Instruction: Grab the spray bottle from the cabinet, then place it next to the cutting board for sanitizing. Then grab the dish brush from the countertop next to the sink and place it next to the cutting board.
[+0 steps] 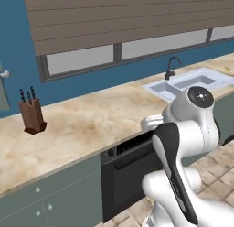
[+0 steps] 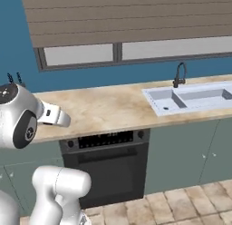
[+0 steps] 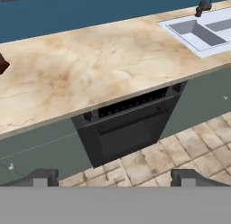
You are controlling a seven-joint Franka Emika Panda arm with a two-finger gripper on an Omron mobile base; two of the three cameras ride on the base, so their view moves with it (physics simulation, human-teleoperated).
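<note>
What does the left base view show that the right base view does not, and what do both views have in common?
Left base view alone: the whole knife block standing on the countertop, a small yellow thing at the right edge past the sink, and a round white knob at the left edge.

Right base view alone: the grey-green cabinet fronts under the sink, seen in full, and a wider stretch of tiled floor.

Both: the beige countertop, the white double sink with its black faucet, the black dishwasher, the window with blinds and the blue wall.
</note>
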